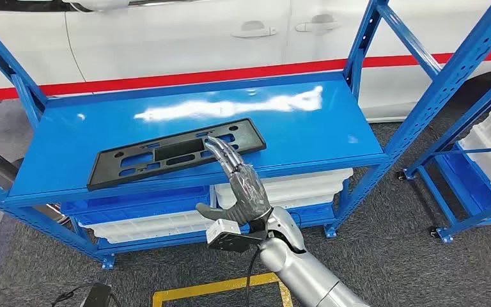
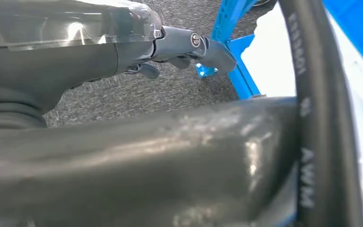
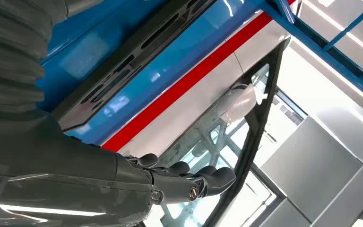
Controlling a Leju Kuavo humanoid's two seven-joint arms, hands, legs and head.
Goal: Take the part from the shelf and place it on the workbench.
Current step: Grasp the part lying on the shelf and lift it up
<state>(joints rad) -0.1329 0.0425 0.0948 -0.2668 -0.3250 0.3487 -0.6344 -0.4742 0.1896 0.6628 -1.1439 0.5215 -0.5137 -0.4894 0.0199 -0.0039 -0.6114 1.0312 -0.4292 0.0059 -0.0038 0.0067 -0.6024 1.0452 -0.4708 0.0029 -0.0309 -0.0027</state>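
Observation:
The part (image 1: 172, 152), a flat black slotted plate, lies slightly askew on the blue shelf's top board (image 1: 307, 128), close to its front edge. My right hand (image 1: 243, 182) is raised in front of the shelf with straight fingers (image 1: 225, 152) that reach over the part's near edge; I cannot tell whether they touch it. It holds nothing. In the right wrist view the part (image 3: 123, 61) lies beyond the right hand (image 3: 123, 179), whose fingers (image 3: 208, 178) are extended. My left hand (image 2: 123, 52) hangs over grey carpet, fingers (image 2: 203, 47) loosely out, with nothing in it.
White bins (image 1: 160, 224) sit on the lower shelf level. A second blue rack (image 1: 479, 147) with white trays stands to the right. A white car with a red stripe (image 1: 166, 38) is behind the shelf. Yellow tape (image 1: 217, 288) marks the carpet.

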